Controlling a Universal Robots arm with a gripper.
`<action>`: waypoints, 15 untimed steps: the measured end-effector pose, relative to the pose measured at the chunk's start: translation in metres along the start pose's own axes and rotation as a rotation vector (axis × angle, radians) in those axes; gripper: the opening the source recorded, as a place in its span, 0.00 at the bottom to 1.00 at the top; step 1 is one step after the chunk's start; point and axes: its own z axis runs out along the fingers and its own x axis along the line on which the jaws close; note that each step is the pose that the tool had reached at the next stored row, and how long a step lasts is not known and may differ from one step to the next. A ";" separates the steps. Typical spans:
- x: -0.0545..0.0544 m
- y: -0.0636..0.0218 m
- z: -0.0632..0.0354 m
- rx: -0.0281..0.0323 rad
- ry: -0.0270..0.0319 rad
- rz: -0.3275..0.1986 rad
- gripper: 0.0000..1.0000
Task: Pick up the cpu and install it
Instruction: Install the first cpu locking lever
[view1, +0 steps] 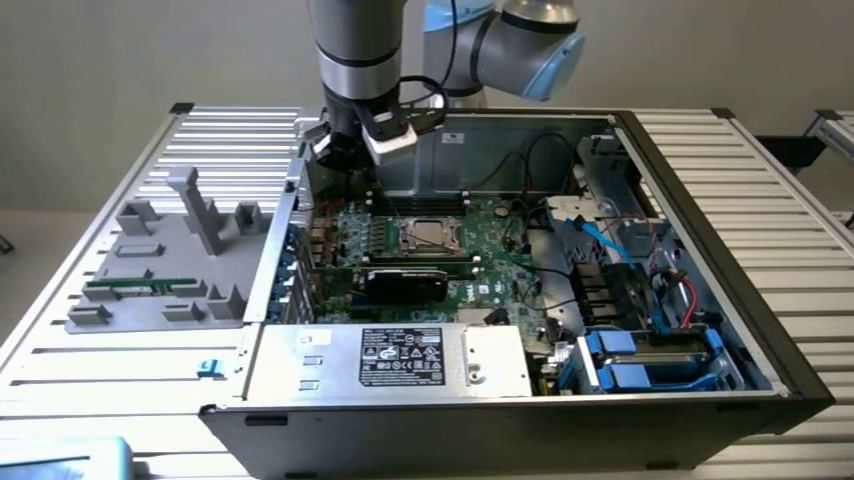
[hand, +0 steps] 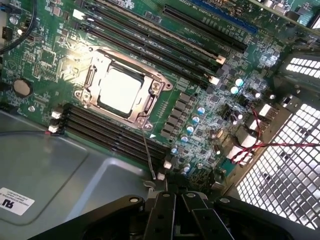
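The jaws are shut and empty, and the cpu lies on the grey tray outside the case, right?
No: the wrist view shows the cpu in the motherboard socket inside the case. The jaws are shut and empty.

Soft even light; bright glare on cpu (hand: 119, 90); case (view1: 521, 140) interior dim.

Flat square cpu (hand: 120, 90), pale silver top, seated level in socket frame (hand: 90, 81), well apart from the fingers (hand: 161, 217).
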 end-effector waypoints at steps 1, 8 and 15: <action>0.000 0.0005 0.0017 0.0001 -0.0001 0.000 0.11; 0.000 0.0036 0.0141 0.0029 -0.0061 0.003 0.11; 0.004 -0.0007 0.0291 0.0048 -0.0097 0.013 0.11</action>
